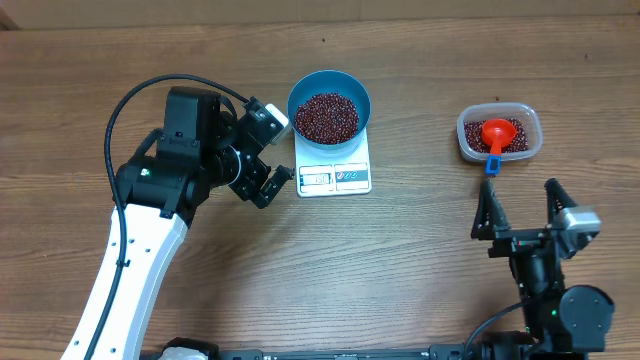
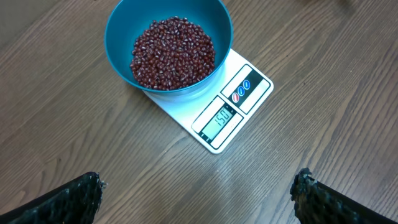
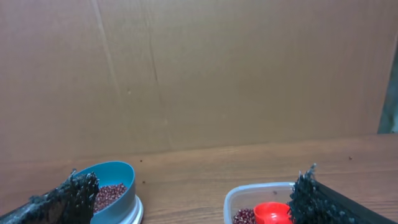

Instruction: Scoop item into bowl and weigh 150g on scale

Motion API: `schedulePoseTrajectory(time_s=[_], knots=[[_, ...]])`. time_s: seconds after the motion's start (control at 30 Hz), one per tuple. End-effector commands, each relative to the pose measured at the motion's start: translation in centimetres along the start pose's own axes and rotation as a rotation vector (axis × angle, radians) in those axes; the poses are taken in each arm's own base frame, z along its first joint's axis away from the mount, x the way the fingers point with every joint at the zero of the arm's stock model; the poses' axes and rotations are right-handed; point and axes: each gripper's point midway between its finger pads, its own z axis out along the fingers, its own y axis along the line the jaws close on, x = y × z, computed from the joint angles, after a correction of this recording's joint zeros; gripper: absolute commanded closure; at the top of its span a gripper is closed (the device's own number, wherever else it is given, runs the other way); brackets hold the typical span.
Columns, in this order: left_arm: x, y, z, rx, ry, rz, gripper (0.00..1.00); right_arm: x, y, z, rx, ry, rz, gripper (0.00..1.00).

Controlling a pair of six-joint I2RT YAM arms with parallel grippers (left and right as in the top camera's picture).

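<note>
The blue bowl (image 1: pixel 300 98) stands on the white scale (image 1: pixel 335 178), holding a heap of dark red beans (image 1: pixel 326 117). From the left wrist I look down on the bowl (image 2: pixel 118 28), its beans (image 2: pixel 173 53) and the scale (image 2: pixel 252 84), whose display reads 150. My left gripper (image 1: pixel 283 150) hovers just left of the scale, open and empty (image 2: pixel 199 190). Near the front right, my right gripper (image 1: pixel 520 195) stands open and empty (image 3: pixel 196 193), facing the cardboard wall.
A clear plastic tub (image 1: pixel 530 120) at the right holds more beans and a red scoop (image 1: pixel 496 131) with a blue handle end (image 1: pixel 493 164). The tub (image 3: pixel 239 196) and scoop (image 3: pixel 270 213) show low in the right wrist view. A brown cardboard wall backs the table.
</note>
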Motion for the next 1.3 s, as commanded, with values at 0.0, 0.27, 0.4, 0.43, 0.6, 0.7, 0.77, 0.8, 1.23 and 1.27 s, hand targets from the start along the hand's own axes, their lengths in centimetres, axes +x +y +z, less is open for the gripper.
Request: schedulePoseTrajectory(time_s=[0.0,0.27,0.4,0.43,0.6,0.7,0.77,0.8,1.23,1.27], knots=[[-0.7,0.0,-0.9,-0.005,-0.03,-0.004,0.01,1.2,-0.3,-0.1,0.009,-0.032,-0.004,0.0],[-0.7,0.0,-0.9,-0.005,-0.03,-0.004,0.0,3.4,-0.2,0.0,-0.018,-0.114,-0.008,0.0],[-0.7,0.0,-0.9,-0.005,-0.03,-0.004,0.01,4.1,-0.4,0.0,-0.012,-0.127,-0.006,0.0],[-0.7,0.0,-0.9,-0.005,-0.03,-0.004,0.0,4.3,-0.6,0.0,-0.003,-0.124,-0.004,0.0],[-0.7,0.0,-0.9,-0.005,-0.03,-0.004,0.01,6.6,-1.6,0.3,0.054,-0.054,0.001,0.0],[-0.7,0.0,-0.9,-0.005,-0.03,-0.004,0.0,9.4,-1.9,0.4,0.063,0.04,0.003,0.0],[-0.7,0.0,-0.9,-0.005,-0.03,-0.004,0.01,10.6,-2.0,0.3,0.065,0.09,0.005,0.0],[-0.7,0.0,-0.9,-0.005,-0.03,-0.004,0.01,10.6,-2.0,0.3,0.063,0.09,0.006,0.0],[-0.7,0.0,-0.9,-0.005,-0.03,-0.004,0.0,10.6,-2.0,0.3,0.063,0.09,0.006,0.0],[-0.7,0.0,-0.9,-0.005,-0.03,-0.004,0.0,10.6,-2.0,0.3,0.063,0.09,0.006,0.0]])
